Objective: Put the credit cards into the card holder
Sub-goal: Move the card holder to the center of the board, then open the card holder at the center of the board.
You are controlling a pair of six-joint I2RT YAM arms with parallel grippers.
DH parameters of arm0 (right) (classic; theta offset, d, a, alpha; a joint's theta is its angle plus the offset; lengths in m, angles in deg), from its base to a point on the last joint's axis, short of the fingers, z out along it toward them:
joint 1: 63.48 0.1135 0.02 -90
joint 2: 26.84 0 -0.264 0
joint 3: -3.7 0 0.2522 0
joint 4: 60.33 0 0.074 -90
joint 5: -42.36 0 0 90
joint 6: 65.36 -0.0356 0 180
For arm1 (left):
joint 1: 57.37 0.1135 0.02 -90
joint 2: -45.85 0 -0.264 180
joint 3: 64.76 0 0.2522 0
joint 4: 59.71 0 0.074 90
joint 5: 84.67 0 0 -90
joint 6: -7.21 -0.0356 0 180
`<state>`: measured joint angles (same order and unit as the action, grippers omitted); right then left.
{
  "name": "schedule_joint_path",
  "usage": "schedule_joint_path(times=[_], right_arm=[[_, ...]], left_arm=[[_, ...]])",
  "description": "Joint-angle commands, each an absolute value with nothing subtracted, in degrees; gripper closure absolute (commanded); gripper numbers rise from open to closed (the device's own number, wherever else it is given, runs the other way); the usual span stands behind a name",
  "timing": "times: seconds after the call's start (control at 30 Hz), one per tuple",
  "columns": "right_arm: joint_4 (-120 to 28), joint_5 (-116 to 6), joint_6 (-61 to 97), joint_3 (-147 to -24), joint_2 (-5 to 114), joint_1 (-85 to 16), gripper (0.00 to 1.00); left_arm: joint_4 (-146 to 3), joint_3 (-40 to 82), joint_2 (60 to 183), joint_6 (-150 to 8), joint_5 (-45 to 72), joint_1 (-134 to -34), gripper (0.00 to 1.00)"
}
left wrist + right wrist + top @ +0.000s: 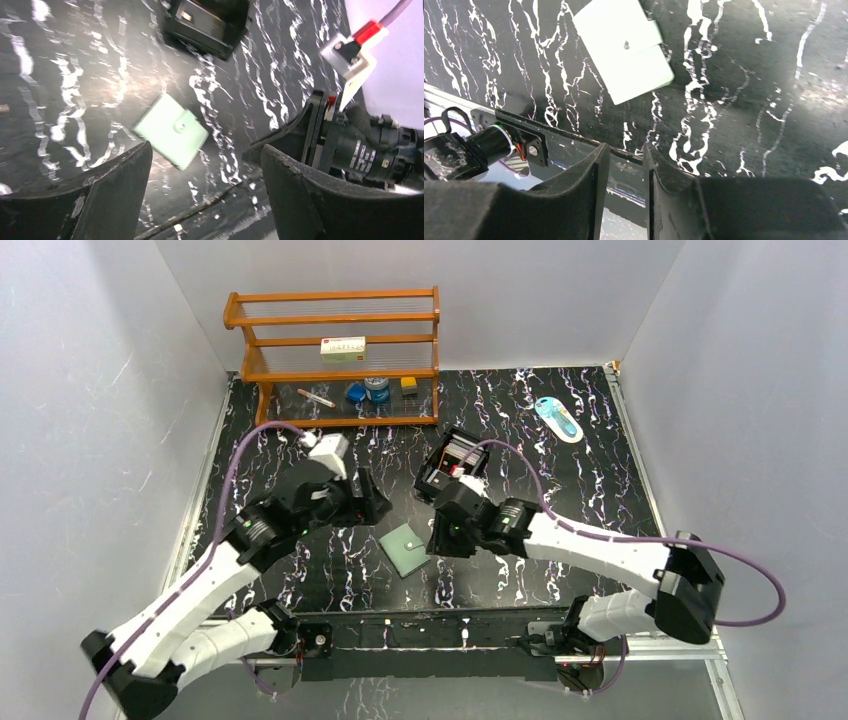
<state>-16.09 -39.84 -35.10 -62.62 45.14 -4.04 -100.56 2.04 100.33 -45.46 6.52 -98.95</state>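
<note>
Left gripper (206, 150): jaws wide apart with nothing between them. It hangs just left of the holder, tilted toward it, likely placed to steady or pin it.
Holder (405, 548): lies flat on the counter (600, 490) between the two grippers, folded, with the snap tab over the top (so it needs opening before any card goes in).
Right gripper (626, 147): jaws close together with only a slim gap, and empty. It sits low over the counter just right of the holder, perhaps lined up to catch the flap's edge.
Box (455, 462): black, just behind the right gripper, with something red and pale showing inside.
Cards: I can't pick one out for certain. Neither gripper has one, and I see none in the holder.
Stage: early, I'd judge, with the holder shut and nothing loaded.
</note>
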Motion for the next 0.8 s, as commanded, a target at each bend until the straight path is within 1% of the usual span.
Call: schedule_joint_path(times=[0.0, 0.13, 0.3, 0.57, 0.77], right_arm=[[-15.47, -30.85, -33.65, -72.58, 54.59, 2.64, 0.62], [-14.99, -28.46, -30.87, -77.33, 60.86, 3.65, 0.62], [-13.91, -24.6, -27.48, -81.61, 67.46, 3.64, 0.62], [-12.78, -23.06, -23.26, -85.49, 75.56, 3.63, 0.61], [-14.54, -23.17, -21.42, -85.55, 78.38, 3.58, 0.61]], left_arm=[[-110.76, 1.74, 86.62, -50.1, -15.91, -99.02, 0.19], [-111.14, -1.01, 78.81, -50.87, -20.97, -99.02, 0.15], [-111.35, -4.17, 72.51, -51.64, -24.35, -98.99, 0.12], [-111.66, -4.92, 70.57, -51.72, -26.55, -99.03, 0.1], [-111.79, -5.09, 70.72, -51.58, -26.81, -99.03, 0.1]])
